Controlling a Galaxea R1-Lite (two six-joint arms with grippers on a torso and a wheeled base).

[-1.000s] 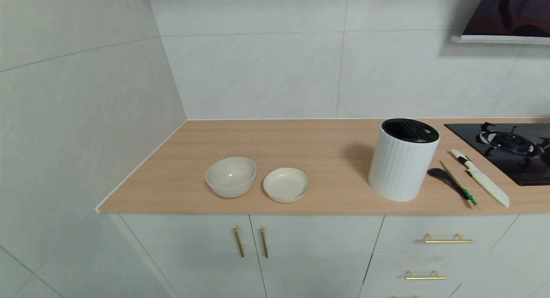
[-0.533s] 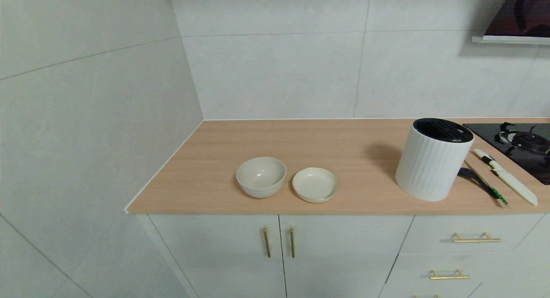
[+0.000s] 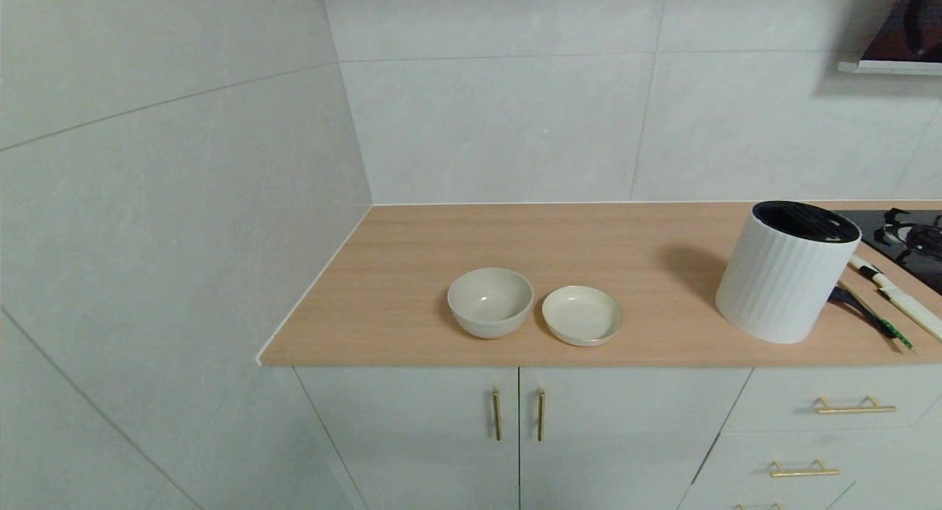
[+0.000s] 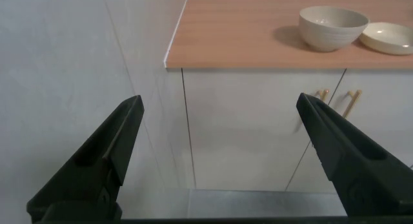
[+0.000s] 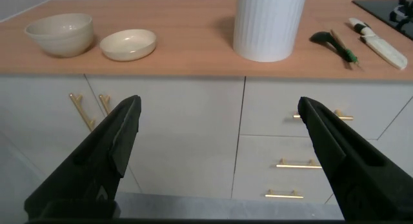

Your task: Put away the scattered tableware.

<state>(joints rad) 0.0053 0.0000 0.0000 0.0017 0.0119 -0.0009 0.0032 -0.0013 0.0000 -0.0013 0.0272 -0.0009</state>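
A white ribbed holder [image 3: 786, 272] with a black slotted top stands upright on the wooden tabletop [image 3: 589, 238], and everything else is placed from it. To the holder's left, well apart from it, a shallow cream dish [image 3: 582, 315] sits flat near the tabletop's front edge. Farther left of the holder, a deeper cream bowl [image 3: 490, 302] stands upright, mouth up. To the holder's right, a black spoon [image 3: 857, 307] lies on the tabletop, its bowl end almost at the holder's base. A pair of chopsticks [image 3: 879, 320] with green tips lies alongside the spoon on the side away from the holder. A knife [image 3: 898, 298] with a pale blade and a pale handle lies a little farther right. Behind the knife, right of the holder, is a black gas hob [image 3: 909, 238]. Below the holder are white drawers with a gold handle [image 3: 855, 405], and to its lower left are cabinet doors with two upright gold handles [image 3: 518, 414]. The left jaws stand wide apart with nothing between them, held lower than the holder and far to its left, facing the cabinet front. The right jaws also stand wide apart, holding nothing, lower than the holder and facing the drawers below it
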